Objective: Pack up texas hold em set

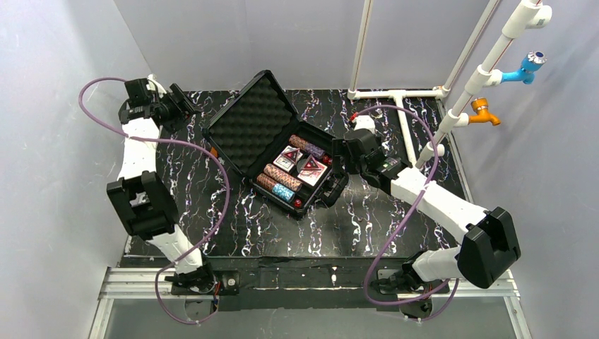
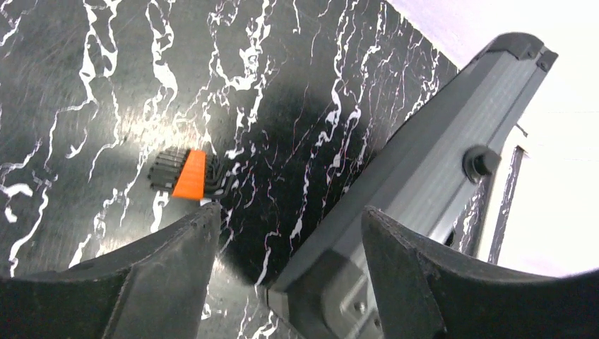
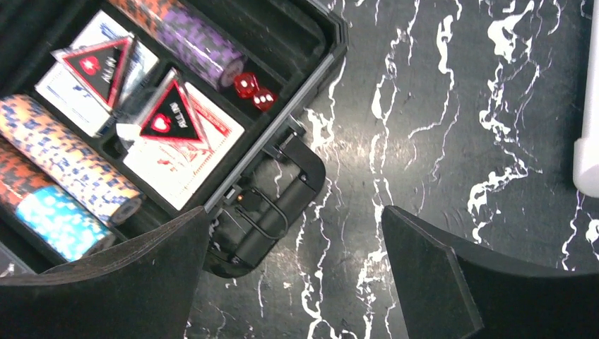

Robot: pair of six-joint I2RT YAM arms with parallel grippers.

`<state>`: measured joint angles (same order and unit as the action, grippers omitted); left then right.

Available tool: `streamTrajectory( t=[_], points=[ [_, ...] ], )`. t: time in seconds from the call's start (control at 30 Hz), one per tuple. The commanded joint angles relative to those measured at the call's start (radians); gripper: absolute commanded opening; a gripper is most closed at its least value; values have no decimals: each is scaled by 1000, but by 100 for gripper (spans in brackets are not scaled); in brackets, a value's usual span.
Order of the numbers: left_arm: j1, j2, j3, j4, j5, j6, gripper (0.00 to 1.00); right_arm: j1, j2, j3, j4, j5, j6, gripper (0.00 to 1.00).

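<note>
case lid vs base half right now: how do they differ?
1. Pose: the lid is tilted up and open; the base lies flat on the table.
2. Contents: the lid shows only bare egg-crate foam; the base holds chip rolls, decks, markers and dice.
3. Arms: the left gripper is open near the lid's edge; the right gripper is open over the base's handle.
Shared: both are black hard shell.

Glossy marble-patterned table (image 1: pixel 353 226); matt plastic case (image 2: pixel 424 169) (egg-crate foam (image 1: pixel 251 123) lining it).
</note>
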<state>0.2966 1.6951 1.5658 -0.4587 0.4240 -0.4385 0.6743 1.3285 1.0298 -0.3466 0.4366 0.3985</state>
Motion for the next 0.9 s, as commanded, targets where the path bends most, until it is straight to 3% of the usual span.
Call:
streamTrajectory(
  t=[0.0,0.3,0.63,0.87],
  points=[
    [18,86,70,-37,105,6,70,1,-14,-37,-24,18,16,100],
    [20,196,86,-60,157,6,61,1,18,-46,-34,13,19,100],
    [18,195,71,-42,260,0,51,1,17,-49,-34,0,28,100],
    [5,166,46,-33,296,-2,51,0,33,17,63,-184,-24,94]
  ],
)
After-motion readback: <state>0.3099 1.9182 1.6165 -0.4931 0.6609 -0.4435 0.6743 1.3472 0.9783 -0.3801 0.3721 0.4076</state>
